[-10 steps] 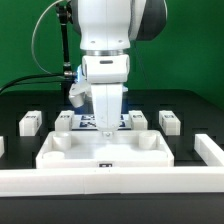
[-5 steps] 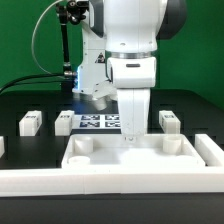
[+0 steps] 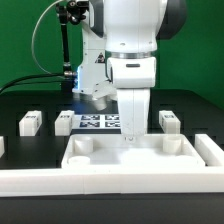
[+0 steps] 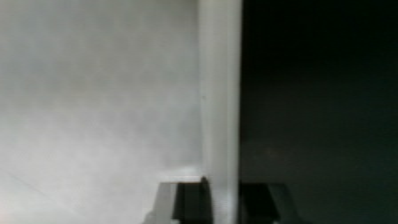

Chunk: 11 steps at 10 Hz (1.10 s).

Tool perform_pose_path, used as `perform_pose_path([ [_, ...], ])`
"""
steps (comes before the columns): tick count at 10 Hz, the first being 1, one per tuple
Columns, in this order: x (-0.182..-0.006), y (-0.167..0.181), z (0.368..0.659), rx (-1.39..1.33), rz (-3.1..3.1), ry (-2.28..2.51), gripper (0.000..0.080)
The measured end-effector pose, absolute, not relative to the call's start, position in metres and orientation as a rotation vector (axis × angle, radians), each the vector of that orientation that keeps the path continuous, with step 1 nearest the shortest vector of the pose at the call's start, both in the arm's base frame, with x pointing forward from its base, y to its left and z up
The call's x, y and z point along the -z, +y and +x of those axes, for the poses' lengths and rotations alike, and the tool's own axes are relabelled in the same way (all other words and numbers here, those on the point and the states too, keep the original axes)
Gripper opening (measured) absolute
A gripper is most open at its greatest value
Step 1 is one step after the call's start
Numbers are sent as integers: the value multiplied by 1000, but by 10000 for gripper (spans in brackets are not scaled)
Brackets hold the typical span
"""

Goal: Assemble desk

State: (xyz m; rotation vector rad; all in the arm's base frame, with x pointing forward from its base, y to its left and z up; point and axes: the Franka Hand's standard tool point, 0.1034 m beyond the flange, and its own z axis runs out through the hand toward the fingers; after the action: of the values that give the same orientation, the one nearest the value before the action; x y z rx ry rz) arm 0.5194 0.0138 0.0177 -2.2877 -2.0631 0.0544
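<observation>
White desk panel (image 3: 110, 155) sat just behind the long rail (image 3: 60, 182), toward the exterior view's right; we found it unmoved since 0.5 s earlier, though shifted rightward since 1 s earlier. The gripper (image 3: 130, 138) stayed clamped on its rear rim.

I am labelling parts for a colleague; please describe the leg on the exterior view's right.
Find the wide rimmed white panel. Behind its far corner on the exterior view's right, a short white leg rests on the black table. Another is hidden behind the gripper; the remaining legs lie past the marker board, on the exterior view's left.
</observation>
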Motion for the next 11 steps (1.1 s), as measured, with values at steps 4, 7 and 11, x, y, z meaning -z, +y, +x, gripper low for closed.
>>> perform_pose_path([
  [4,-18,21,518,-61,-2278,-2064,57],
  [7,-18,42,519,-55,-2255,-2079,57],
  [11,-16,40,520,-51,-2207,-2130,136],
])
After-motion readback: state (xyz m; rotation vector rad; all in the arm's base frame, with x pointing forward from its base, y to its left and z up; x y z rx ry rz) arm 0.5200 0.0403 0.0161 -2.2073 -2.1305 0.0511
